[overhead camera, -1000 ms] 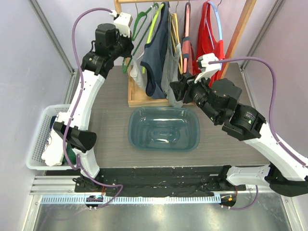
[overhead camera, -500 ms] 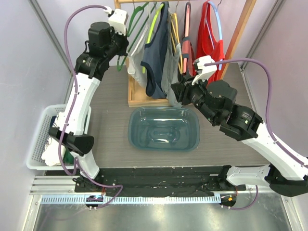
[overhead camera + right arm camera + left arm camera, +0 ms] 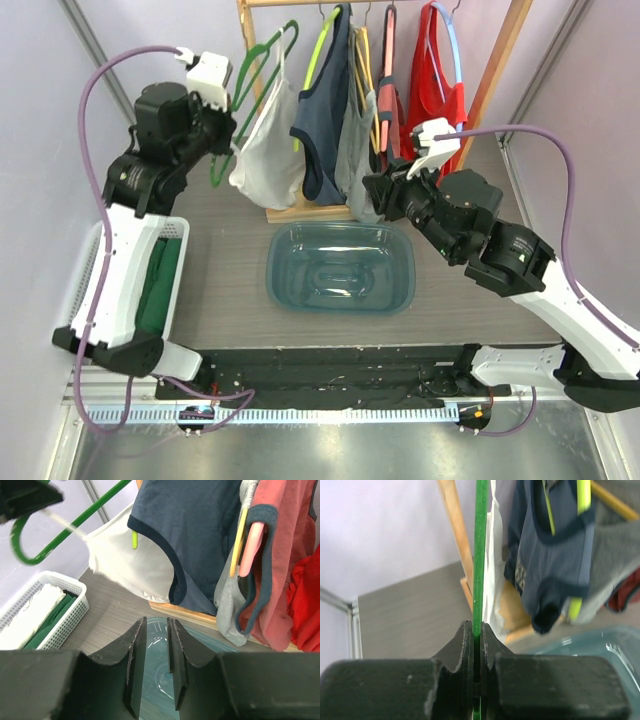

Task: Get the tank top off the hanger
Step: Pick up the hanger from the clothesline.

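white tank top | draped on green hanger | hanger tilted, low end left

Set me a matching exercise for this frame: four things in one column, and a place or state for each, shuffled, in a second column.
Things:
1. green hanger
2. white tank top
3. blue tub
4. right gripper

Place or state:
A. stands on the table
B. clamped in the left gripper
C. hangs on the green hanger
D. holds nothing, jaws apart

Pairs: 1-B, 2-C, 3-A, 4-D
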